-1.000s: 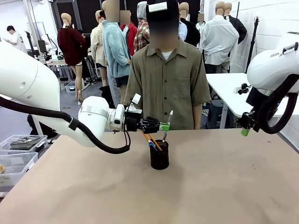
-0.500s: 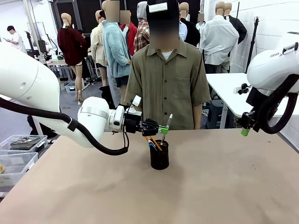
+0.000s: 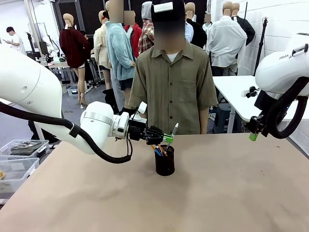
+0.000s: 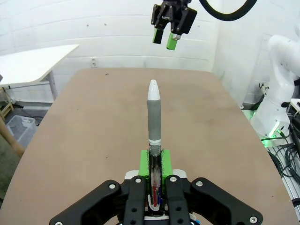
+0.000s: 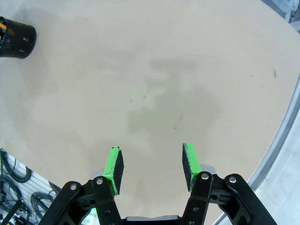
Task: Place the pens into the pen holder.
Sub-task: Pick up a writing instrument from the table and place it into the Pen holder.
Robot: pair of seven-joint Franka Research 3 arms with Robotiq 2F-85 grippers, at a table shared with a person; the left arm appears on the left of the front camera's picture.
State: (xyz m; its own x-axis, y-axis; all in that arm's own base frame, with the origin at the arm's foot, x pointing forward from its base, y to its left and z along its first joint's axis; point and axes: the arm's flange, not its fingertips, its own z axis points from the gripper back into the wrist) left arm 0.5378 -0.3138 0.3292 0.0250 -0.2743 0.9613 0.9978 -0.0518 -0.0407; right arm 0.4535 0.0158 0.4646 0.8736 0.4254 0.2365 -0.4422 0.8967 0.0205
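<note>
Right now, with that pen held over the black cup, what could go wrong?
The left gripper holds the silver pen tilted above the pen holder; released at this slant, it might strike the rim and fall onto the table. The pens already inside lean across the opening and could block it, or the gripper might nudge them.

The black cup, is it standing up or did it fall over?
Standing up. The black mesh pen holder sits on its base on the table, its open top facing up, with pens poking out of it.
</note>
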